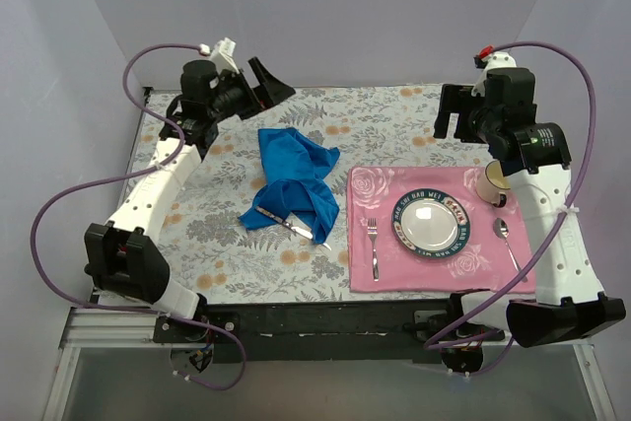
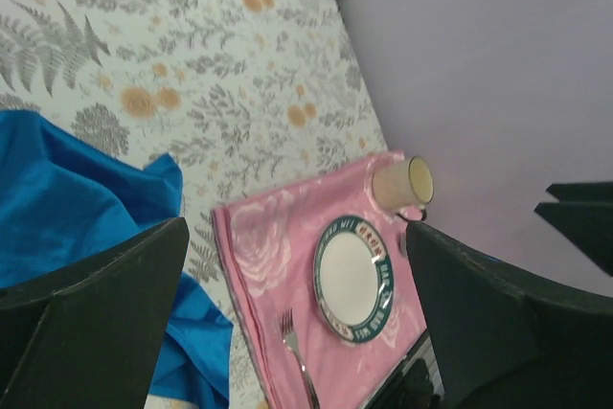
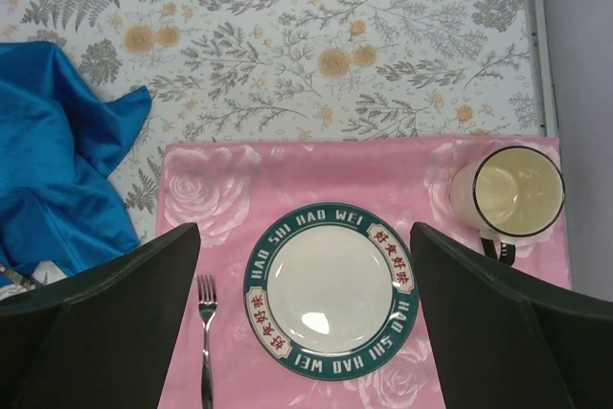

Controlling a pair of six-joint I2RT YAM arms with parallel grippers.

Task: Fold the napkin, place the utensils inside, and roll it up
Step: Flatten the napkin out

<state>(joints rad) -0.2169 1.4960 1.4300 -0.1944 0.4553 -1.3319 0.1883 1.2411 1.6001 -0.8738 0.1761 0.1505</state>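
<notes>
The blue napkin (image 1: 293,176) lies crumpled on the floral tablecloth, left of the pink placemat (image 1: 380,189). It also shows in the left wrist view (image 2: 67,189) and the right wrist view (image 3: 57,170). A silver knife (image 1: 294,228) lies slantwise at the napkin's near edge, partly among its folds. A fork (image 1: 373,246) and a spoon (image 1: 506,242) rest on the mat, either side of the plate (image 1: 401,227). My left gripper (image 1: 266,86) hangs open and empty above the far left of the table. My right gripper (image 1: 454,123) hangs open and empty above the far right, over the mat (image 3: 305,237).
A cream mug (image 1: 493,182) stands at the placemat's far right corner, close to my right arm. The plate (image 3: 321,215) has a green lettered rim. Grey walls close in the table at the back and both sides.
</notes>
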